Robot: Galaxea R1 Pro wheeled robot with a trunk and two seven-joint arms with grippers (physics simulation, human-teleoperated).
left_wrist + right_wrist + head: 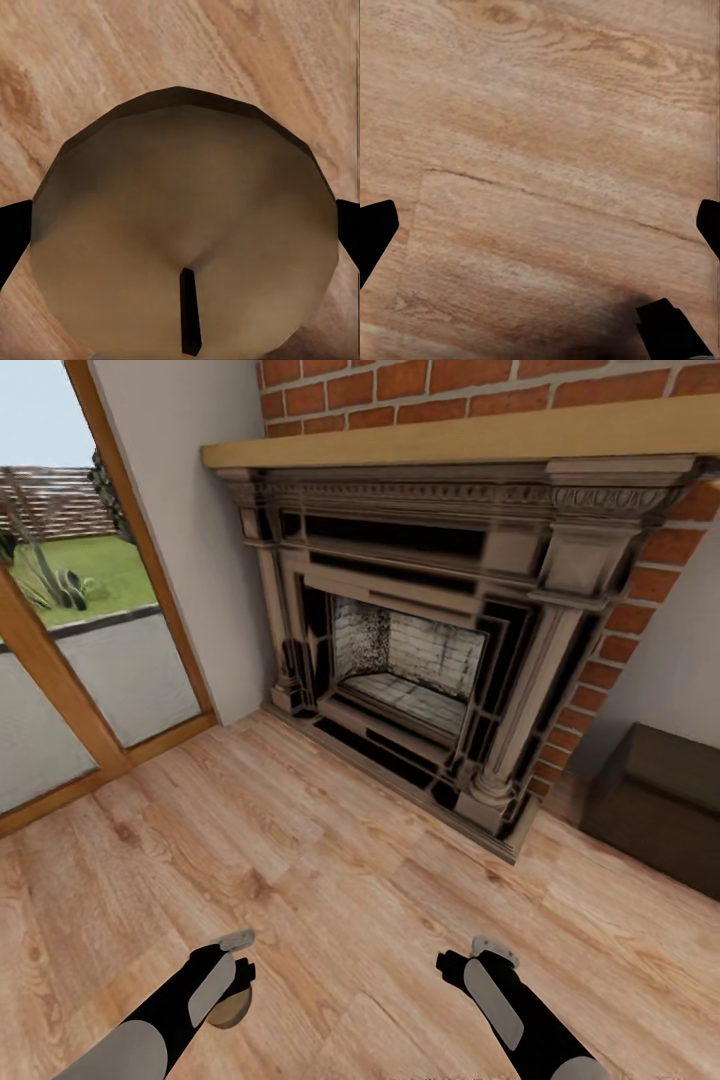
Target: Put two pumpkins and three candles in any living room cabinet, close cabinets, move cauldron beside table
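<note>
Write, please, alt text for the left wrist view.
A cream-beige candle with a short black wick, seen from above, sits between the left gripper's dark fingertips. Light wood plank floor lies behind it.

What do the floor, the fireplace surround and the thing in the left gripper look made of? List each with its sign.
Floor: wood planks, matte; grain and knots show.
Fireplace surround: probably carved stone or painted wood, beige with black panels.
Candle, between the left gripper's fingers: likely wax, cream-beige, dull, with a dark wick.
Chimney: red brick with mortar lines.
</note>
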